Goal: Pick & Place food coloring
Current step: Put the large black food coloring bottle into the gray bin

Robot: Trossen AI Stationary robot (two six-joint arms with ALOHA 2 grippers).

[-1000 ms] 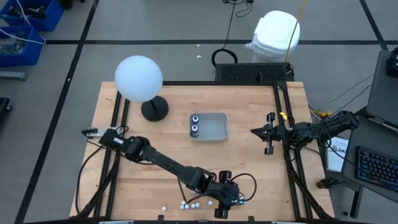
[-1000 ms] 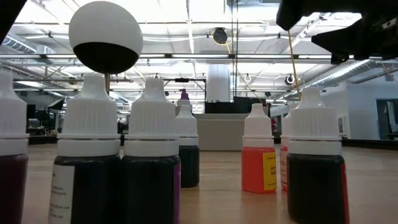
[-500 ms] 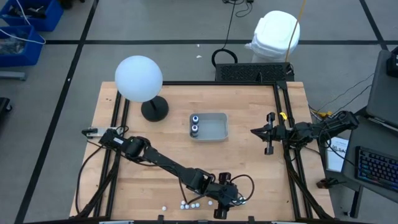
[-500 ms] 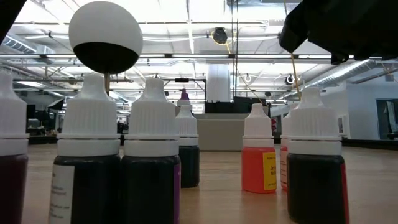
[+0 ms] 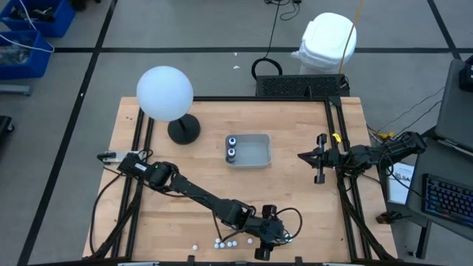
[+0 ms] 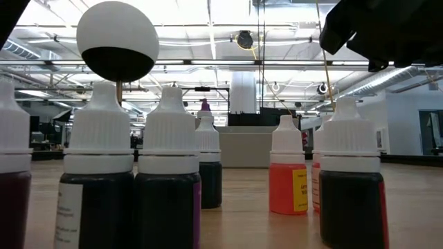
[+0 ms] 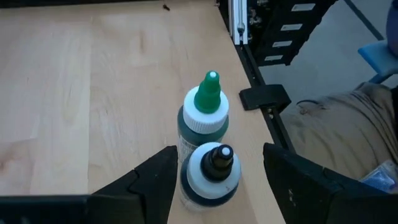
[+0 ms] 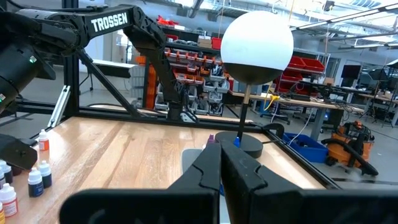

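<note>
Left gripper [image 7: 214,180] spread around a capless bottle [image 7: 211,177], not pinching. Light, stiff, tippy; grip the body. Right gripper [image 8: 222,163] pressed together.

My table [image 5: 192,177] is pale wood. Before my dark fingers [image 7: 155,180] stand a green-tipped bottle [image 7: 205,115] and a dark-tipped, white-collared one [image 7: 211,174]. An orange bottle [image 6: 287,181] wears a white cap.

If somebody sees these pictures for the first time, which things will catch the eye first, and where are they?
The big white ball lamp stands at the table's far left corner. Near the middle is a clear tray holding two dark jars. At the near edge, the left tool is open around a dark bottle, beside a green-tipped bottle and close to a row of small white-capped bottles.
</note>
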